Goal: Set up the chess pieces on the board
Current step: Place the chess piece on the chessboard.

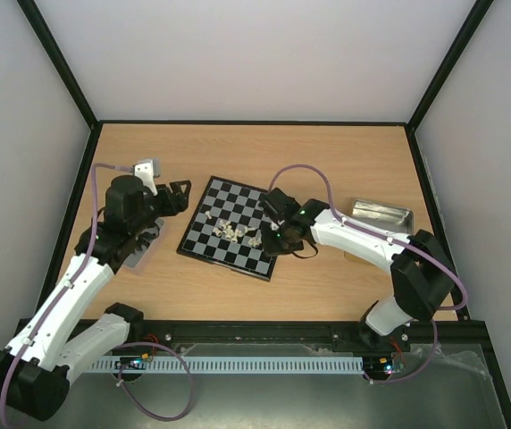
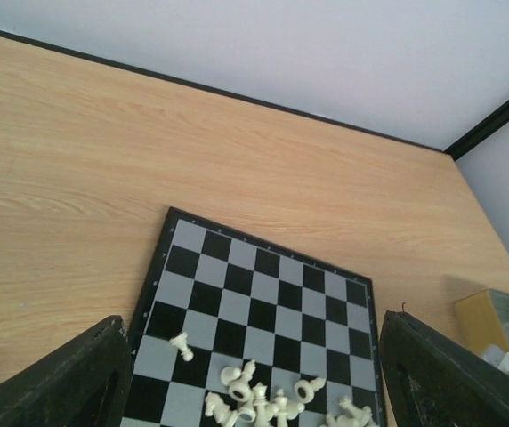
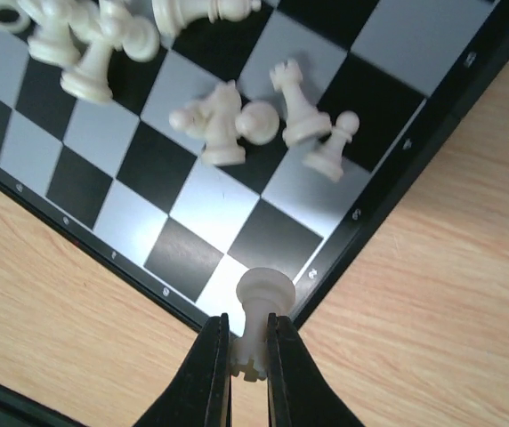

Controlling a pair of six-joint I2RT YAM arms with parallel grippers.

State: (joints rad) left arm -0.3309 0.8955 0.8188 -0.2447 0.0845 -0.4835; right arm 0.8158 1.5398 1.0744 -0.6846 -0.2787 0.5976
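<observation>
The board (image 1: 215,214) lies mid-table, turned at an angle; it also shows in the left wrist view (image 2: 263,298) and the right wrist view (image 3: 201,205). Several cream-white chess pieces (image 1: 236,232) lie toppled in a heap on it (image 2: 254,391) (image 3: 237,120). My right gripper (image 3: 247,342) is shut on a cream-white rook (image 3: 263,307), base toward the board's near corner square. In the top view the right gripper (image 1: 273,234) is over the board's right corner. My left gripper (image 1: 177,197) is open and empty, just left of the board. No black pieces show.
A silver metal tray (image 1: 382,214) sits at the right, behind the right arm. A grey tray (image 1: 139,246) lies under the left arm. Black frame rails edge the wooden table. A yellowish box (image 2: 481,320) shows at the right edge of the left wrist view.
</observation>
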